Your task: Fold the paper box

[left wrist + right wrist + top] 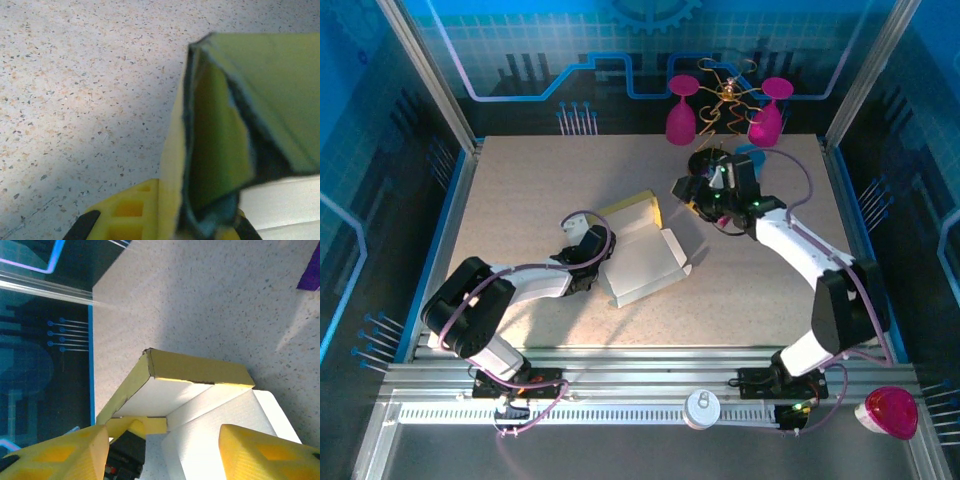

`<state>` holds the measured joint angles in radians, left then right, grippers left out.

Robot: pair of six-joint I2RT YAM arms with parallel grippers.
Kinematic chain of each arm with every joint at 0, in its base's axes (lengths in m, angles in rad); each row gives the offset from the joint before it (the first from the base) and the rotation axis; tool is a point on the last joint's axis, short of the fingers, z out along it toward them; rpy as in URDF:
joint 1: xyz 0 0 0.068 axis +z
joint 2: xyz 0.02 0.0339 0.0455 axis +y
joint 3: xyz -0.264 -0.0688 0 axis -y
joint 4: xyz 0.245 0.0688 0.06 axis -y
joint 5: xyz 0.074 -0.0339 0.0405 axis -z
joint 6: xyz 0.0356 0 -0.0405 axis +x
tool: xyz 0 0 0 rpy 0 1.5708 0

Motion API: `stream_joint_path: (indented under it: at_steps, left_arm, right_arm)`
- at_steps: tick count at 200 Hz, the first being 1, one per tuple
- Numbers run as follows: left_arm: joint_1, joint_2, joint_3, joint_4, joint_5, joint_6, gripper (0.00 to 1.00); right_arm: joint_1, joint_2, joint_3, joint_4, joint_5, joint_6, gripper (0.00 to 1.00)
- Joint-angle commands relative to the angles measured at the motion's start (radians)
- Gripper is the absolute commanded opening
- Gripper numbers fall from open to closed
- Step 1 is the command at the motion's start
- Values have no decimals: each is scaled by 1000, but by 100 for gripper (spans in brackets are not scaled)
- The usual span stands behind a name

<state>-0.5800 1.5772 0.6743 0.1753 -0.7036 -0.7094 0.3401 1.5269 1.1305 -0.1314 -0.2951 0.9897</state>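
While the left gripper (582,257) is clenched on the left wall of the paper box (642,265), the yellow sheet lies on the table (520,190) only half formed. In the left wrist view that wall stands upright between the yellow fingers (125,215). At the box's far side a yellow wall (200,371) is already raised over the pale floor. At its right side a flap (675,248) is loose and not yet squared up.

The right gripper (164,440) hovers just past the box's far right corner, jaws spread and holding nothing.

The step in hand looks like closing the right side. The next move probably calls for the right fingers to catch that flap, lift it upright and tuck it against the far wall, with the left grip bracing the box.
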Motion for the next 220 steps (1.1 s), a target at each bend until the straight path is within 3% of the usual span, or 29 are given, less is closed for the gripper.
stream_joint_path:
  at_steps: [1, 47, 81, 113, 154, 220]
  left_arm:
    - [-9, 22, 30, -76, -15, -20, 0]
    - [-10, 43, 109, -222, 10, -66, 0]
    - [-10, 54, 134, -278, 18, -79, 0]
    - [-9, 84, 182, -349, 25, -81, 0]
    - [-9, 95, 200, -360, 41, -90, 0]
    - [-3, 117, 248, -397, 74, -87, 0]
  right_arm:
    - [-4, -108, -94, -34, 68, 90, 60]
    - [42, -312, -473, 60, 142, 259, 57]
    - [141, -273, -640, 257, 111, 365, 57]
    - [219, -127, -684, 475, 97, 458, 56]
    - [238, 59, -644, 627, 65, 504, 48]
    - [251, 124, -610, 717, 109, 554, 34]
